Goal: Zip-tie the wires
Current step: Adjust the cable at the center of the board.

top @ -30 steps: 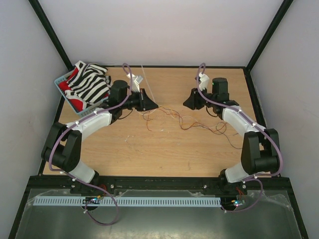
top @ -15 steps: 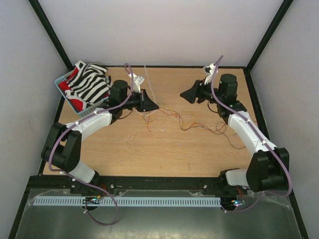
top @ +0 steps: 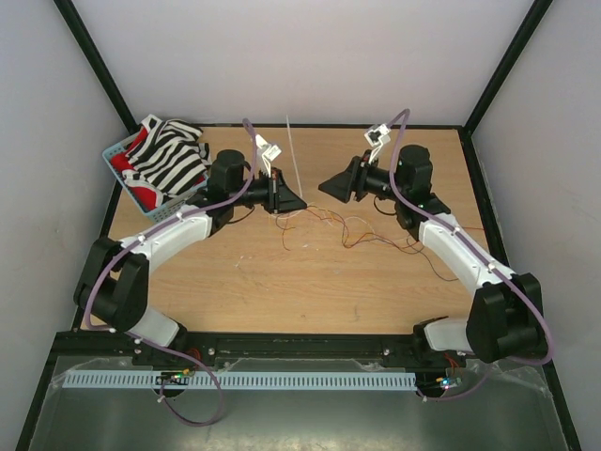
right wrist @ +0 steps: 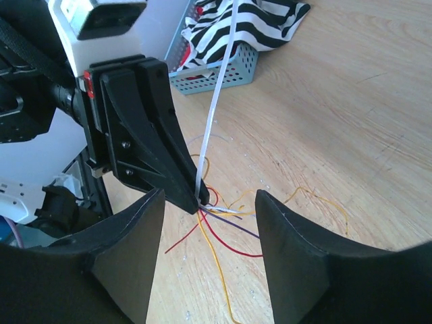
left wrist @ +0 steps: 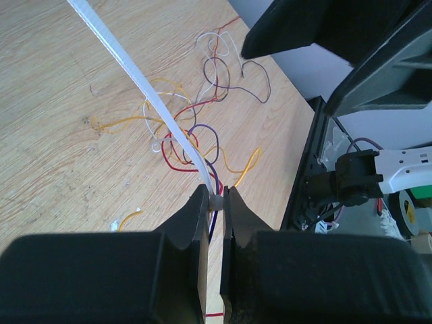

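Note:
The zip tie (top: 292,155) is a thin whitish strip standing up from my left gripper (top: 300,202), which is shut on its lower end (left wrist: 214,200). Its strip (left wrist: 135,74) runs up and left in the left wrist view. The wires (top: 376,230) are thin red, orange, purple and white curly strands (left wrist: 196,135) spread on the wooden table; some of them gather at the left jaws (right wrist: 229,229). My right gripper (top: 324,185) is open and faces the left gripper's tip from a short distance. In the right wrist view the zip tie (right wrist: 217,101) rises between the right gripper's fingertips (right wrist: 209,196).
A light blue basket (top: 122,155) with a black-and-white striped cloth (top: 169,155) sits at the table's far left corner and also shows in the right wrist view (right wrist: 223,74). Black frame posts and white walls enclose the table (top: 282,291).
The right arm swung left toward the left gripper and its jaws opened wider. The left gripper shifted a little right with the zip tie, which now stands more upright.

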You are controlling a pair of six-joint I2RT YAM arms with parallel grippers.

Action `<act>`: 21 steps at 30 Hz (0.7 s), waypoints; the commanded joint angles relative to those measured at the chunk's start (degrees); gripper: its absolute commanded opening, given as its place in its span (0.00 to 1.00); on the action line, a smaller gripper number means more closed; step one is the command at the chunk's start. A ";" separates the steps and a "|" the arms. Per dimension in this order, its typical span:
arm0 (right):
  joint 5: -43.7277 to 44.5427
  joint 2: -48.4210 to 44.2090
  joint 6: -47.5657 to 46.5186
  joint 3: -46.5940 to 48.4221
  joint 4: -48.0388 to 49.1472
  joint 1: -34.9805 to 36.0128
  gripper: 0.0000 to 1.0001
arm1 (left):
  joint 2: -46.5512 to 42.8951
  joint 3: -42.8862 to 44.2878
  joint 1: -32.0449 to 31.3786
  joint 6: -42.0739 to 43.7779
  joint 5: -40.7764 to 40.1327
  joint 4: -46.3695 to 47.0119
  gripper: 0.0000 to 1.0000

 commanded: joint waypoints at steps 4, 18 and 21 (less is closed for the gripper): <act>-1.61 -0.44 1.10 -2.09 3.59 0.52 0.67 | -2.41 2.72 -0.66 2.07 3.51 0.88 0.00; -1.23 5.43 10.24 -0.47 13.50 2.85 0.60 | -3.12 2.79 -2.78 6.61 5.04 0.94 0.00; -1.90 6.44 11.20 -0.35 15.11 3.27 0.59 | -2.87 2.87 -2.86 6.74 5.40 0.96 0.00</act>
